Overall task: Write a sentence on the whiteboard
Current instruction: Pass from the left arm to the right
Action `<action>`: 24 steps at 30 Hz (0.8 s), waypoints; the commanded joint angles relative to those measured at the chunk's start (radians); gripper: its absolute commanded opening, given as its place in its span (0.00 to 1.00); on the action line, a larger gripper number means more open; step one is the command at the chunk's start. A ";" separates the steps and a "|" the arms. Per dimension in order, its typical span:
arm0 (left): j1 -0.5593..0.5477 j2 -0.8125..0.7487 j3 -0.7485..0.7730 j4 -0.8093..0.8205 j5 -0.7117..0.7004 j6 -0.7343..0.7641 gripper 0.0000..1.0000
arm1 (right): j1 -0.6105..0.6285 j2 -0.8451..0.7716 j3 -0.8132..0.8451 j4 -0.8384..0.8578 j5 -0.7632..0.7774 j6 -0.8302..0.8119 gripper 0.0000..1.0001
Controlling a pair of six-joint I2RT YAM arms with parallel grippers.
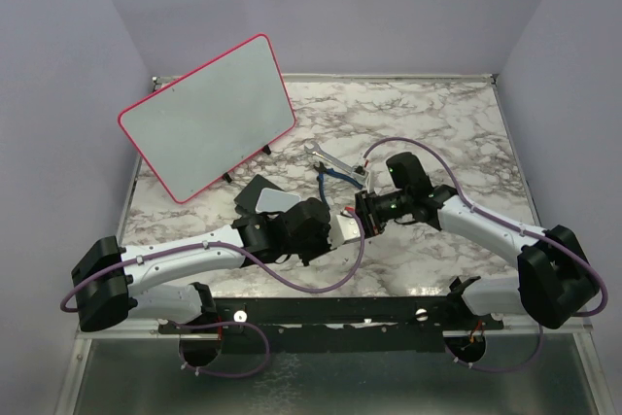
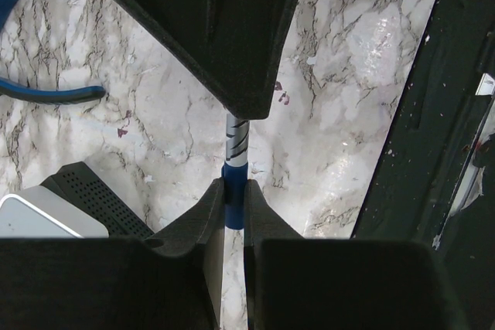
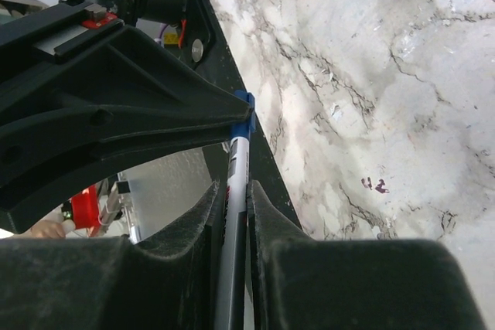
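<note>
Whiteboard [image 1: 207, 116] leans far left, beyond eraser [image 1: 270, 199] and blue-handled pliers [image 1: 330, 175]; left pincer [image 2: 233, 199] and right pincer [image 3: 236, 202] both pinch one marker [image 2: 236, 141].

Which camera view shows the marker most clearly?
The left wrist view: the marker shows its printed barrel and blue band above the left claw. The right wrist view shows its grey barrel and blue end; the top view hides it.

Far right, the worktop [image 1: 437, 128] lies open for a pass. The whiteboard [image 1: 209, 114] fills the far left. Pliers [image 1: 328, 170] and a dark block [image 1: 262, 196] crowd the middle, just beyond the left hand [image 2: 233, 188] and right hand [image 3: 234, 191], joined on one marker [image 2: 236, 141].
</note>
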 commanded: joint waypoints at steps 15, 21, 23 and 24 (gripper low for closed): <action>0.160 -0.066 0.056 0.104 -0.113 -0.245 0.99 | 0.013 -0.175 -0.091 0.293 0.336 0.203 0.00; 0.305 -0.176 0.013 0.322 -0.057 -0.501 0.99 | 0.014 -0.191 -0.090 0.365 0.491 0.222 0.00; 0.367 -0.195 -0.016 0.403 -0.036 -0.622 0.99 | 0.014 -0.209 -0.089 0.372 0.547 0.213 0.00; 0.397 -0.205 -0.033 0.443 -0.026 -0.687 0.99 | 0.014 -0.225 -0.098 0.391 0.575 0.209 0.00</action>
